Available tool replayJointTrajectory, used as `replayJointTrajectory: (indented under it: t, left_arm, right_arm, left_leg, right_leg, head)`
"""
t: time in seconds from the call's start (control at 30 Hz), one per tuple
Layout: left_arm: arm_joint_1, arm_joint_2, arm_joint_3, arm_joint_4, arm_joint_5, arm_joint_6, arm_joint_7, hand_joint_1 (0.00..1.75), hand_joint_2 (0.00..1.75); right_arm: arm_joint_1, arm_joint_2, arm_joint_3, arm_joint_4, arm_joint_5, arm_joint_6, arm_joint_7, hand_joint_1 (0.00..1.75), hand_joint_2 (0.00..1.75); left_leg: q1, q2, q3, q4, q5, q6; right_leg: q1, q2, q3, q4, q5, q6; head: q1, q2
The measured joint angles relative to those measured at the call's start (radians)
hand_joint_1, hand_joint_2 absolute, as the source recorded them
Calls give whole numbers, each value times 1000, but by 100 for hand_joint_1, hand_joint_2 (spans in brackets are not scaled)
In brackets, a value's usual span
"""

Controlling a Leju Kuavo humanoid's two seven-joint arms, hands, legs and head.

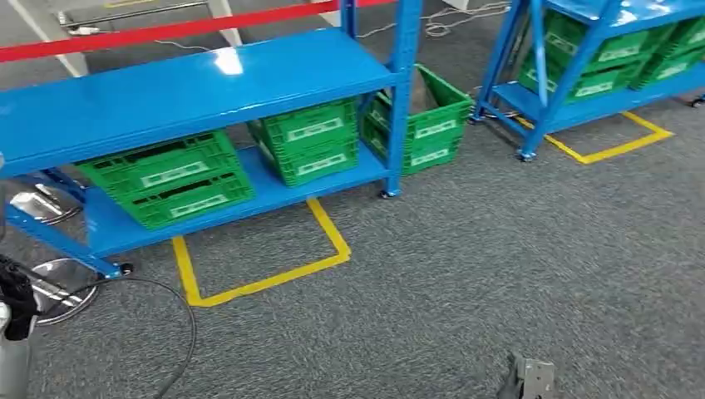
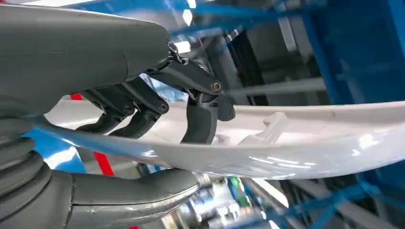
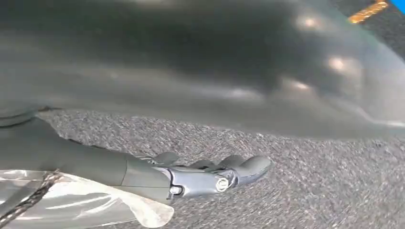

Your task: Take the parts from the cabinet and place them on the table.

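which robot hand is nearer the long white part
Left. The left robot hand grips the white part, fingers over its top edge and thumb beneath. The right robot hand hangs over grey carpet.

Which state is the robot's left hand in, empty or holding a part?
Holding. In the left wrist view the left hand grips a long white part, dark fingers over its edge and the thumb beneath.

Left hand (image 2: pixel 157 109): smooth grey shell, ribbed grey cover at wrist, thick grey thumb, dark linked fingers (image 2: pixel 200 121) with round metal pivot pins. Right hand (image 3: pixel 200 176): grey fingers, silver screw at one pivot.
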Motion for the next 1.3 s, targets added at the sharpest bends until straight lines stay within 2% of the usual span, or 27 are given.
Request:
replayJointTrajectory:
  t: [0.03, 0.07, 0.13, 0.17, 0.2, 0.23, 0.3, 0.37, 0.43, 0.47, 0.53, 0.57, 0.6, 0.67, 0.7, 0.73, 0.77, 0.87, 0.93, 0.97, 1.03, 1.07, 1.1, 1.17, 1.2, 1.23, 1.3]
  left_arm:
    - [-4, 2, -2, 0, 1, -15, 5, 175, 175]
    - [-9, 4, -5, 0, 0, -26, 7, 175, 175]
    - [-25, 8, -10, 0, -7, -39, 11, 175, 175]
    - [-35, 10, -13, 0, -11, -43, 13, 175, 175]
    - [-45, 11, -16, 0, -16, -47, 14, 175, 175]
    - [-51, 13, -18, 0, -18, -52, 15, 175, 175]
    - [-63, 14, -24, 1, -21, -56, 18, 175, 175]
    - [-72, 14, -33, 1, -28, -60, 18, 175, 175]
    - [-78, 14, -40, 1, -31, -67, 18, 175, 175]
    - [-77, 13, -41, 1, -31, -69, 18, 175, 175]
    - [-76, 13, -42, 1, -31, -70, 17, 175, 175]
    - [-74, 13, -43, 1, -31, -71, 17, 175, 175]
    - [-72, 12, -46, 1, -31, -71, 16, 175, 175]
    - [-72, 11, -47, 1, -31, -71, 14, 175, 175]
    - [-72, 11, -47, 0, -31, -71, 13, 175, 175]
    - [-71, 12, -47, 0, -31, -74, 11, 175, 175]
    - [-70, 12, -47, 0, -29, -75, 8, 175, 175]
    - [-67, 10, -49, -2, -24, -83, 0, 175, 175]
    - [-63, 11, -48, -2, -19, -88, -5, 175, 175]
    - [-58, 12, -47, -2, -18, -88, -7, 175, 175]
    - [-45, 12, -47, -2, -15, -88, -10, 175, 175]
    - [-38, 12, -46, -2, -13, -88, -13, 175, 175]
    - [-34, 12, -46, -2, -12, -89, -16, 175, 175]
    - [-29, 12, -46, -7, -8, -92, -21, 175, 175]
    - [-28, 12, -45, -12, -7, -92, -23, 175, 175]
    - [-27, 12, -45, -13, -6, -93, -24, 175, 175]
    - [-22, 13, -43, -18, -6, -94, -25, 175, 175]
  right_arm:
    - [2, -1, -3, 0, 0, 0, 0, 0, 0]
    - [2, -2, -5, 0, 0, -1, 0, 0, 0]
    - [2, -3, -7, 0, 0, -2, 0, 0, 0]
    - [1, -3, -7, 0, 0, -2, 1, 0, 0]
    - [0, -3, -8, 0, 2, -2, 2, 0, 0]
    - [-3, -4, -8, 0, 4, -3, 2, 0, 0]
    - [2, -7, -8, 0, 11, -8, 7, 0, 0]
    - [9, -16, -8, 2, 15, -12, 11, 0, 0]
    - [9, -19, -9, 5, 20, -21, 28, 0, 0]
    - [9, -23, -10, 7, 22, -24, 34, 0, 0]
    - [13, -28, -12, 12, 25, -28, 49, 0, 0]
    - [18, -31, -13, 15, 26, -29, 57, 0, 0]
    - [23, -33, -14, 18, 28, -30, 67, 0, 0]
    - [30, -40, -19, 21, 30, -30, 77, 0, 0]
    - [29, -43, -22, 22, 31, -31, 84, 0, 0]
    - [28, -44, -23, 24, 34, -32, 97, 0, 0]
    - [29, -45, -23, 27, 38, -36, 114, 0, 0]
    - [45, -53, -24, 38, 53, -49, 155, 0, 0]
    - [53, -55, -25, 43, 71, -61, 178, 0, 0]
    - [54, -56, -25, 47, 79, -66, 189, 0, 0]
    - [57, -56, -25, 53, 87, -69, 193, 0, 0]
    - [61, -56, -25, 56, 94, -76, 208, 0, 0]
    - [65, -58, -25, 59, 102, -83, 219, 0, 0]
    - [69, -60, -25, 63, 115, -89, 236, 0, 0]
    - [69, -60, -25, 63, 121, -92, 245, 0, 0]
    - [69, -60, -25, 66, 125, -95, 245, 0, 0]
    - [69, -61, -25, 68, 130, -97, 247, 0, 0]
  left_leg:
    - [0, -1, -22, 50, -7, 1]
    - [0, -2, -18, 39, 12, 2]
    - [0, -9, 45, -98, 99, 8]
    - [2, -29, 86, -190, 144, 12]
    - [4, -75, 112, -244, 147, 16]
    - [5, -79, 118, -266, 144, 16]
    - [0, -64, 110, -264, 141, 19]
    - [9, -39, 112, -281, 152, 33]
    - [6, -18, 109, -283, 157, 42]
    - [3, -5, 107, -283, 157, 42]
    - [0, 21, 105, -282, 156, 43]
    - [0, 32, 106, -282, 156, 43]
    - [0, 44, 106, -282, 156, 42]
    - [0, 63, 107, -280, 154, 39]
    - [-2, 72, 108, -279, 152, 36]
    - [-11, 79, 106, -275, 149, 31]
    - [-11, 83, 106, -274, 150, 28]
    - [-11, 108, 111, -274, 147, 16]
    - [-3, 29, 92, -217, 96, 5]
    - [-1, 8, 59, -134, 52, 3]
    - [-1, 0, -9, 17, -7, 0]
    - [-1, -2, -21, 45, -6, 1]
    - [-1, -3, -12, 23, 20, 3]
    - [-1, -15, 58, -131, 111, 12]
    - [-1, -49, 101, -224, 151, 18]
    - [4, -102, 116, -252, 137, 25]
    - [-1, -87, 114, -267, 138, 23]
  right_leg:
    - [1, 14, 0, 0, 0, 0]
    - [1, 26, 0, 1, 1, 1]
    - [0, 51, 1, 5, 2, 2]
    - [-1, 62, 1, 8, 1, 3]
    - [0, 72, -3, 9, 2, 6]
    - [1, 85, -13, 16, 5, 15]
    - [-7, 101, -27, 12, 14, 29]
    - [-5, 115, -43, 12, 14, 41]
    - [0, 30, -82, 97, -51, 47]
    - [-1, 9, -117, 175, -89, 50]
    - [-2, -6, -176, 307, -135, 55]
    - [-2, -8, -176, 313, -127, 56]
    - [-2, -10, -153, 272, -99, 56]
    - [-2, -35, -56, 100, -22, 52]
    - [1, -78, -12, 17, -9, 50]
    - [11, -92, 3, 6, -15, 39]
    - [9, -74, -3, 5, -11, 32]
    - [6, -47, -6, 4, -6, 16]
    - [0, -29, -3, 2, -1, 4]
    - [-1, -17, -3, 2, 0, 2]
    - [1, 9, -4, 2, 1, -1]
    - [2, 23, -4, 3, 2, -1]
    - [2, 37, -4, 4, 2, -1]
    - [2, 63, -3, 8, 3, 0]
    - [1, 76, -4, 10, 3, 1]
    - [2, 84, -10, 13, 4, 7]
    - [-6, 107, -26, 15, 12, 22]
  head:
    - [0, 0]
    - [0, 0]
    - [0, 0]
    - [0, 0]
    - [1, 0]
    - [2, 0]
    - [1, 0]
    - [1, 0]
    - [15, 0]
    - [13, 0]
    - [13, 0]
    - [14, 0]
    - [13, 0]
    - [13, 0]
    - [14, 0]
    - [13, 0]
    - [10, 0]
    - [13, 0]
    - [10, 0]
    - [7, 0]
    - [7, 0]
    - [7, 0]
    - [7, 0]
    - [7, 0]
    - [7, 0]
    - [10, 0]
    - [7, 0]
